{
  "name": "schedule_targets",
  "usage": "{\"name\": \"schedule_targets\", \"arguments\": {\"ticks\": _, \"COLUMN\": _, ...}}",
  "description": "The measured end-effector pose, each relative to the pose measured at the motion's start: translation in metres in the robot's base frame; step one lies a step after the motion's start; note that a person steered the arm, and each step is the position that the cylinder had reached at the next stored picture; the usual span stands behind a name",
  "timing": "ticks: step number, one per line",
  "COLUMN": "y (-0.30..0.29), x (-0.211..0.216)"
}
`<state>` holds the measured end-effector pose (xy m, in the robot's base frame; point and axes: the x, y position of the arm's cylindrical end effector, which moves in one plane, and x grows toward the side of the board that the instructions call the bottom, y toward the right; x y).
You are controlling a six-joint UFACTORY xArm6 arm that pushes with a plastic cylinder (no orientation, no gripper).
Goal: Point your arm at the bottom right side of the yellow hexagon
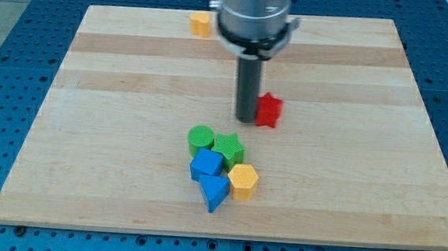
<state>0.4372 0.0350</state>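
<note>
Below my tip (pixel 245 119), well apart, yellow hexagon (pixel 243 181)

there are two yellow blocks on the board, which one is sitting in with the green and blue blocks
The yellow hexagon toward the view's bottom, touching the blue blocks below the green ones. The other yellow block sits alone at the view's top edge.

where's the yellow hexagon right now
The yellow hexagon sits low in the view's middle, touching the green block above and the blue blocks leftward.
</note>
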Motion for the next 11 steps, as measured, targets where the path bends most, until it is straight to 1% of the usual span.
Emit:
{"name": "schedule_targets", "arguments": {"ticks": 2, "y": 0.112, "x": -0.02}}
{"name": "schedule_targets", "arguments": {"ticks": 3, "y": 0.15, "x": -0.024}}
{"name": "schedule_targets", "arguments": {"ticks": 4, "y": 0.151, "x": -0.015}}
{"name": "schedule_targets", "arguments": {"ticks": 5, "y": 0.155, "x": 0.033}}
{"name": "schedule_targets", "arguments": {"ticks": 6, "y": 0.155, "x": 0.092}}
{"name": "schedule_targets", "arguments": {"ticks": 7, "y": 0.119, "x": 0.133}}
{"name": "schedule_targets", "arguments": {"ticks": 8, "y": 0.072, "x": 0.176}}
{"name": "schedule_targets", "arguments": {"ticks": 9, "y": 0.041, "x": 0.181}}
{"name": "schedule_targets", "arguments": {"ticks": 10, "y": 0.011, "x": 0.169}}
{"name": "schedule_targets", "arguments": {"ticks": 11, "y": -0.01, "x": 0.169}}
